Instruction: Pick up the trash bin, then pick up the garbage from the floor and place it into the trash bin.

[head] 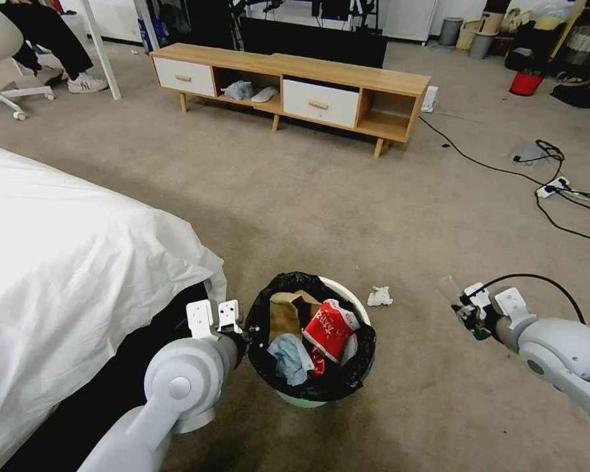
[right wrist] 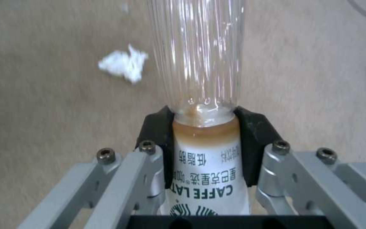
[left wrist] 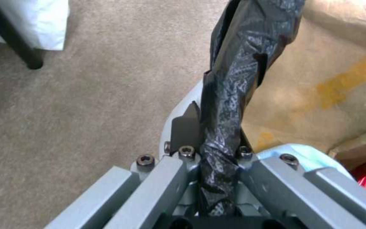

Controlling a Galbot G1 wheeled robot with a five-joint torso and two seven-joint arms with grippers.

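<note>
Left gripper (left wrist: 217, 165) clamped on the bag-lined rim of the trash bin (head: 311, 337) beside the bed (head: 59, 262), steadying it, right gripper (right wrist: 204, 149) clenched around a clear bottle (right wrist: 200, 57) over carpet (head: 308, 196), crumpled tissue (head: 379, 296) nearby.

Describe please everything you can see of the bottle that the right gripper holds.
The bottle is clear ribbed plastic, almost empty, with a thin brown residue near its white label printed CAFFE LATTE and a green emblem. The right gripper has its jaws shut on the labelled part, black pads on both sides. It is held above the carpet, to the right of the trash bin and not touching it. A crumpled white tissue lies on the carpet nearby.
</note>
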